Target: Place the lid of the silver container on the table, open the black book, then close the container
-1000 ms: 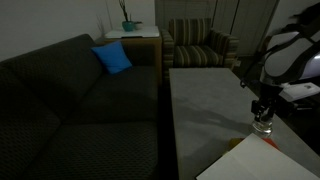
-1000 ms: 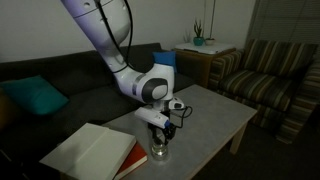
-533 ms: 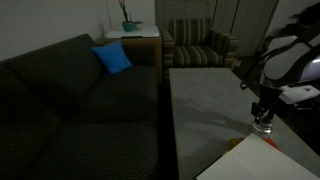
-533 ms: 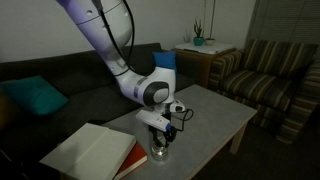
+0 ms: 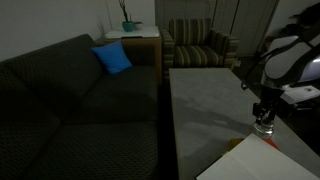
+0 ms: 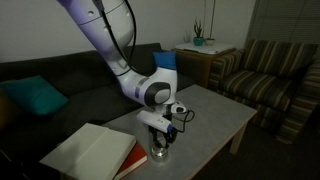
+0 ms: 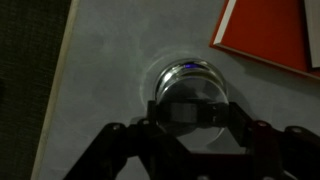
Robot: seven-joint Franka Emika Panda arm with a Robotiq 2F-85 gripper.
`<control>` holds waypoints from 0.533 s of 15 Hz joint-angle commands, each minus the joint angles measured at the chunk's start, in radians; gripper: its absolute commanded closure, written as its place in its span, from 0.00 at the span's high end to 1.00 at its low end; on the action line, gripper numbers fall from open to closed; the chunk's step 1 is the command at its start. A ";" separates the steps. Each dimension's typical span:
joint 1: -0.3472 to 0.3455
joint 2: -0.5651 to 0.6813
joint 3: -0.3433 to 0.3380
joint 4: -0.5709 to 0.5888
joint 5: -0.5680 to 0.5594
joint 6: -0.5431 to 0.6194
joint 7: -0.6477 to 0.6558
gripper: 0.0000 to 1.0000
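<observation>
My gripper points straight down at the near end of the table, with one finger on each side of the round silvery lid. The jaws are shut on the lid's edges. The lid sits on or just above the silver container, whose shiny rim shows around it; I cannot tell whether they touch. Both exterior views show the gripper right over the small container. An open book lies beside it, pale pages up, on a closed reddish-orange book.
A dark sofa with a blue cushion runs along the table's long side. A striped armchair stands past the far end, and a small white-topped side table with a plant stands beside it. The table's edge is close.
</observation>
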 commanded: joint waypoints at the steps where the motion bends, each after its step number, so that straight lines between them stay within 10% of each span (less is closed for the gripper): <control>1: -0.032 0.020 0.028 0.027 -0.009 -0.046 -0.042 0.44; 8: -0.033 0.016 0.032 0.022 -0.007 -0.067 -0.050 0.44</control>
